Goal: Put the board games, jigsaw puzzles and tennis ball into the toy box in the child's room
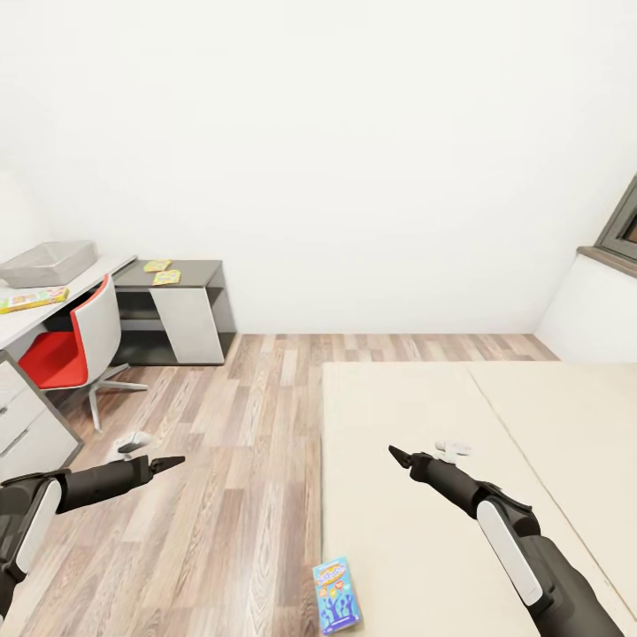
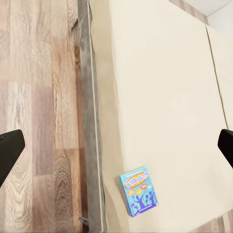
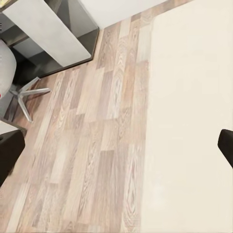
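So the bed point(image 1: 495, 460) takes up most of the room here, and the blue board game point(image 1: 336, 594) sits flat right by the bed's floor-side edge, so a sloppy approach could nudge it off onto the wood floor point(image 1: 230, 495), and since it's thin and lying flush the fingers might just skate over the top. Both the left gripper point(image 1: 170, 461) and the right gripper point(image 1: 395, 455) are empty with fingers spread wide, hovering well short of that box. The toy box point(image 1: 49, 263) sits far from the bed, on the desk point(image 1: 53, 311) with the jigsaw puzzles point(image 1: 162, 271) beyond it, so it's a long carry with plenty of chances to drop something.
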